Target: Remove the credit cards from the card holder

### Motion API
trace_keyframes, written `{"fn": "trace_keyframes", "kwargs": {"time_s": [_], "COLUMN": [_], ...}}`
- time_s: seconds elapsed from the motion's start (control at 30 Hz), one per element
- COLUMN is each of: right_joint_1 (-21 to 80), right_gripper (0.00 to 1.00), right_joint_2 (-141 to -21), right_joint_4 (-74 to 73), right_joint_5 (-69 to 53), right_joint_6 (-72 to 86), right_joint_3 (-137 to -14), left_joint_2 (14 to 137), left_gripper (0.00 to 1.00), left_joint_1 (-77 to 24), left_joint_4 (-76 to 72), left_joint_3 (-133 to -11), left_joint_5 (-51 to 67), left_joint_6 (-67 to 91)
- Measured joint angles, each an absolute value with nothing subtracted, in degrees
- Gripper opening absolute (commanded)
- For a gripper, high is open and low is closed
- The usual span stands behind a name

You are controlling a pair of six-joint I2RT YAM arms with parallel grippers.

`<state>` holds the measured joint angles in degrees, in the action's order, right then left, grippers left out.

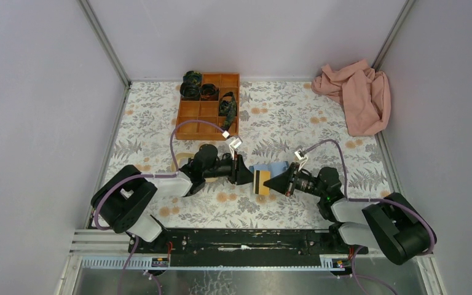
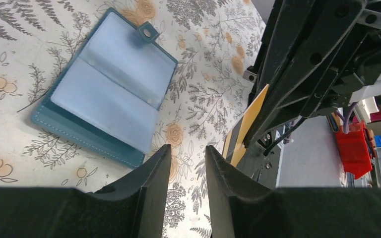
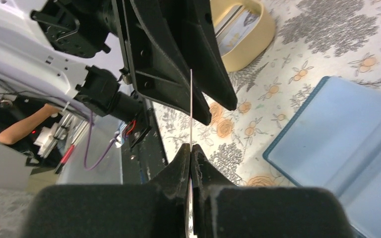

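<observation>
The light-blue card holder (image 2: 106, 87) lies open and flat on the floral table, its inner pockets looking plain; it also shows in the top view (image 1: 278, 167) and the right wrist view (image 3: 347, 144). My right gripper (image 3: 190, 147) is shut on a tan/gold credit card with a dark stripe (image 1: 260, 182), held on edge above the table just near of the holder; the card is edge-on in the right wrist view (image 3: 190, 106) and shows in the left wrist view (image 2: 252, 111). My left gripper (image 2: 187, 147) is open and empty, its fingertips close to the card's left side (image 1: 246, 172). At least one other card is visible in the yellow tray.
A brown divided organizer (image 1: 209, 110) with dark rolled items stands at the back centre. A pink cloth (image 1: 356, 92) lies at the back right. A yellow oval tray (image 3: 243, 37) sits beyond the left arm. Grey walls enclose the table.
</observation>
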<state>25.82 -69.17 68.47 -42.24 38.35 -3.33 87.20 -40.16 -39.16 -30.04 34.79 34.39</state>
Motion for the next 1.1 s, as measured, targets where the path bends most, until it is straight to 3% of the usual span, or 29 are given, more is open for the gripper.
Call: {"fn": "trace_keyframes", "kwargs": {"time_s": [0.3,0.43,0.67,1.1], "right_joint_1": [25.82,25.41,25.06,25.02], "right_gripper": [0.00,0.00,0.00,0.00], "right_joint_2": [-71.57,-65.60,-54.48,-58.94], "right_joint_4": [76.16,73.08,64.36,64.05], "right_joint_5": [-45.47,-43.27,-38.50,-38.41], "right_joint_6": [41.91,41.15,37.08,36.69], "right_joint_3": [-3.27,-2.31,-1.65,-1.61], "left_joint_2": [87.18,87.18,87.18,87.18], "left_gripper": [0.32,0.39,0.40,0.38], "left_joint_1": [-40.14,-40.12,-40.01,-38.81], "left_joint_4": [-43.35,-44.60,-47.42,-50.63], "left_joint_3": [-29.63,-29.41,-27.79,-26.46], "left_joint_5": [38.26,38.41,38.44,38.92], "left_joint_6": [35.48,36.21,38.28,40.29]}}
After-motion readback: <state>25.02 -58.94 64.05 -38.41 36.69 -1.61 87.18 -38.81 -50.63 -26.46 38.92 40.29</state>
